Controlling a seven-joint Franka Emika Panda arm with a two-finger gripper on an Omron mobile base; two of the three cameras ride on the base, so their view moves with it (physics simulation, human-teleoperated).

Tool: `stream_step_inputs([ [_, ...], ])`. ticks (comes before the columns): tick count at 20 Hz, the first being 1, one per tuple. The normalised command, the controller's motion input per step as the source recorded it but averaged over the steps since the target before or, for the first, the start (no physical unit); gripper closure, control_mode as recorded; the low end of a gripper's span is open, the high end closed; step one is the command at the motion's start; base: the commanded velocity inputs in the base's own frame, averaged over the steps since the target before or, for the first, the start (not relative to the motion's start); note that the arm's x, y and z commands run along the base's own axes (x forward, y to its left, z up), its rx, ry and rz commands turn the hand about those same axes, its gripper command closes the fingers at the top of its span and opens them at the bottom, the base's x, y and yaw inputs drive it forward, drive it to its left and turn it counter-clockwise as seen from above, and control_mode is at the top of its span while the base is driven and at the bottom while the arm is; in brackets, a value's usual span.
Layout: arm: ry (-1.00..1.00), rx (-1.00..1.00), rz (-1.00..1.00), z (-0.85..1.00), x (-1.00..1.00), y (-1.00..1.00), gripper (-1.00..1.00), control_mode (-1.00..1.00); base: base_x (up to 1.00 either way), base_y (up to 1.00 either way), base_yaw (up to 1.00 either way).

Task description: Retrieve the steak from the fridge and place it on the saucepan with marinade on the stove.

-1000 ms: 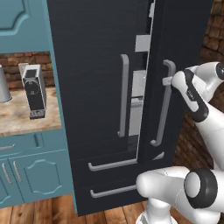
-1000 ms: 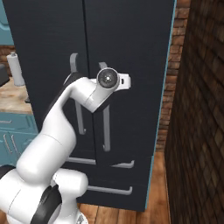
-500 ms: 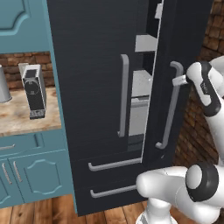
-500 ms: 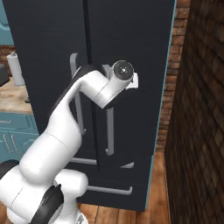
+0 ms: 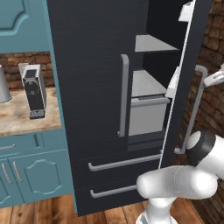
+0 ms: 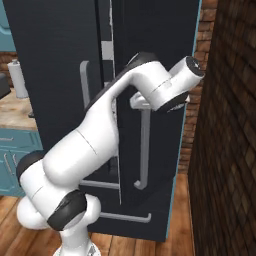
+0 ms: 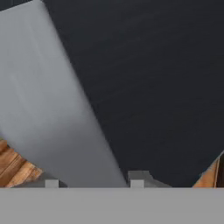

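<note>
The black fridge (image 5: 92, 78) has its right door (image 5: 186, 83) swung partly open, with grey shelves (image 5: 151, 43) and a pale bin (image 5: 146, 116) showing in the gap. My gripper (image 6: 144, 102) is shut on that door's long silver handle (image 6: 145, 150), near its top. In the hand view the handle (image 7: 52, 109) runs as a grey bar down between my fingertips (image 7: 136, 183), against the dark door face. At the right edge of the left base view the hand (image 5: 216, 78) sits beside the handle (image 5: 195, 109). The steak is hidden; the saucepan and stove are out of view.
The left fridge door stays closed, its handle (image 5: 124, 96) facing me, with two lower drawers (image 5: 118, 164) beneath. A coffee machine (image 5: 34, 89) stands on the tan stone counter (image 5: 17, 120) over teal cabinets (image 5: 39, 175). A brick wall (image 6: 230, 130) is close on the right.
The right fridge door has swung further open with my gripper on its handle, moving right and toward me. More of the shelves inside shows.
</note>
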Motion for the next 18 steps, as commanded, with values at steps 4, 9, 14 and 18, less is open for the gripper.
stream_step_inputs([
  [4, -0.61, -0.22, -0.18, -0.44, -0.82, 0.98, -1.00, -1.00, 0.00, 0.00, 0.00],
  [9, -0.73, -0.24, -0.25, -0.23, -0.64, 1.00, -1.00, -1.00, 0.00, 0.00, 0.00],
  [14, -0.36, -0.09, -0.24, 0.32, -0.57, 0.49, -1.00, -1.00, 0.00, 0.00, 0.00],
  [18, -0.16, 0.00, -0.29, 0.80, -0.81, 0.00, -1.00, -1.00, 0.00, 0.00, 0.00],
])
